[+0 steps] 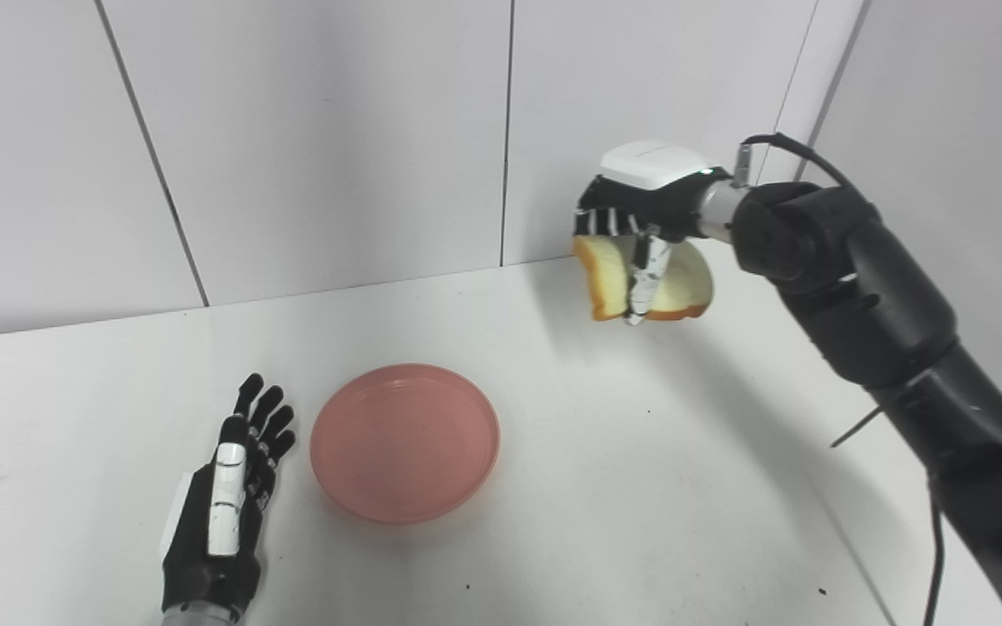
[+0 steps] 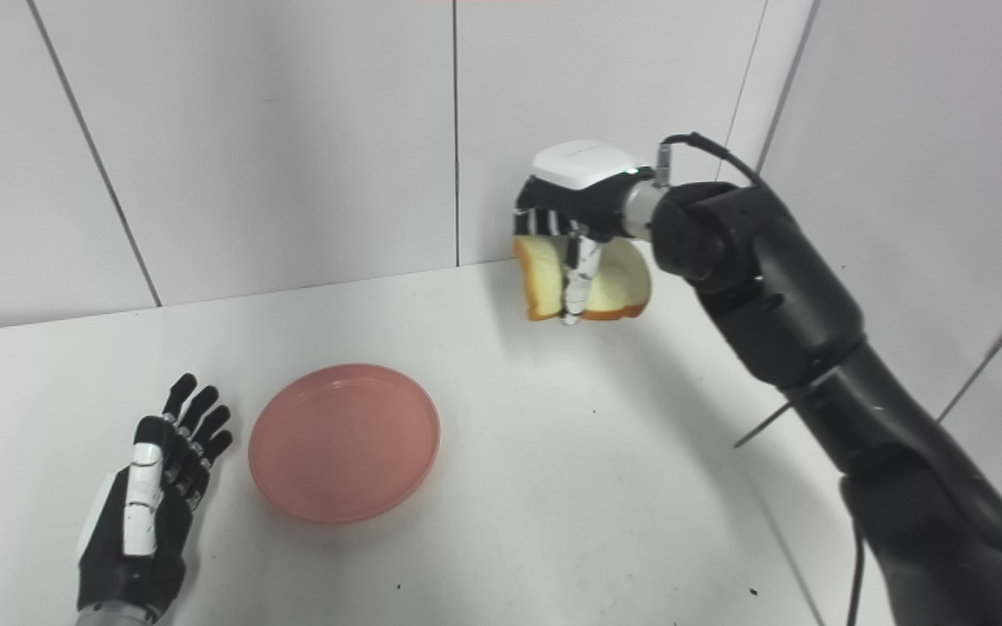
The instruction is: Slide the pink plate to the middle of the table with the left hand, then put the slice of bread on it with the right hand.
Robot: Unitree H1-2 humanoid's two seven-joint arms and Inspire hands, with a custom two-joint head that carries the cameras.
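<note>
Bread slice [image 1: 651,281] hangs clear of the worktop [image 1: 640,452], clamped in the right hand [image 1: 640,204] fingers, well apart from the pink plate [image 1: 404,442]. We judge carry pending. Left hand [image 1: 221,504] rests beside the plate, fingers apart, out of the way.

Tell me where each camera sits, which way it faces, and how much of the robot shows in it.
Left eye view: on the head, looking down at the white table and wall corner; the left hand lies open beside the pink plate, the right hand holds the slice of bread aloft.
Right eye view: same head, slightly to the right, same downward aim; both hands and the right arm show, everything sitting further left in the picture.
Shared: plate, bread, both hands, table.
</note>
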